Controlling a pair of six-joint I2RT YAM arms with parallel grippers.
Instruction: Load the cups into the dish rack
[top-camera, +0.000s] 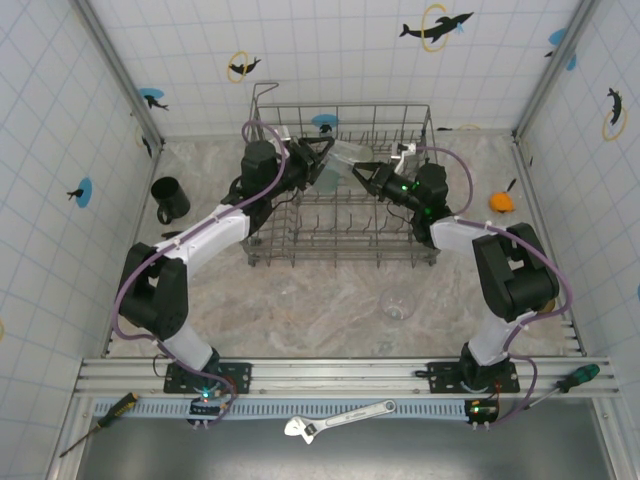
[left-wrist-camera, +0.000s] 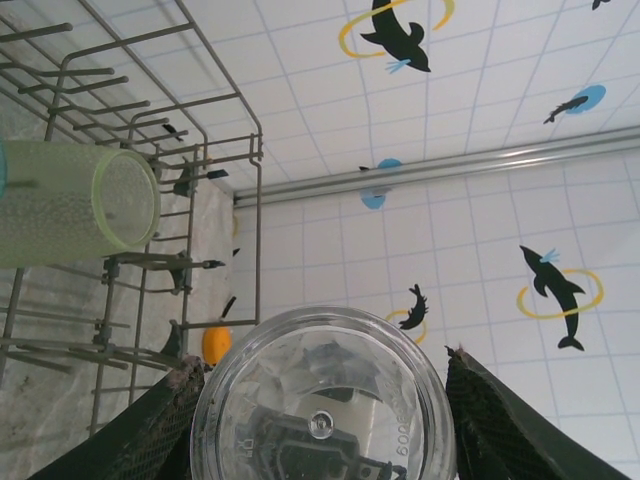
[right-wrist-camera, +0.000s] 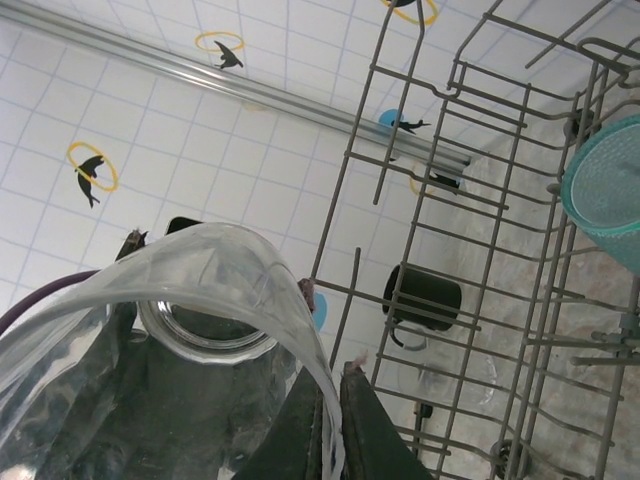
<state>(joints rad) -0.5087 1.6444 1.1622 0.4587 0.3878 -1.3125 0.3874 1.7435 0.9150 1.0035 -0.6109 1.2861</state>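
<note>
Clear cup (left-wrist-camera: 322, 400) is held in the air over the far half of the dish rack (top-camera: 340, 250), between the two arms. It is pinched by its rim wall in the right gripper (top-camera: 360, 173), which is clenched on it. The left gripper (top-camera: 326, 153) is set round the cup's base, one finger on either side. Whether those fingers (left-wrist-camera: 160, 430) actually press the cup cannot be told from the left wrist view.

Seated in the rack: pale green cup (left-wrist-camera: 70, 200), teal cup (right-wrist-camera: 608, 195). Not yet loaded: black mug (top-camera: 170, 200) on the desk (top-camera: 320, 300) left of the rack, and a clear tumbler (top-camera: 398, 303) on the desk near the rack's near right corner.

Risks, as judged:
- If the right gripper is released before a firm hold is made by the left one, the cup is dropped onto the tines. The wall is smooth and round, so slip is likely.
- If both are clamped and the arms are pulled apart, the thin wall is bent or the cup is twisted out of one grip.
- Rack wires are close by, so the rim could be snagged when the cup is turned.
</note>
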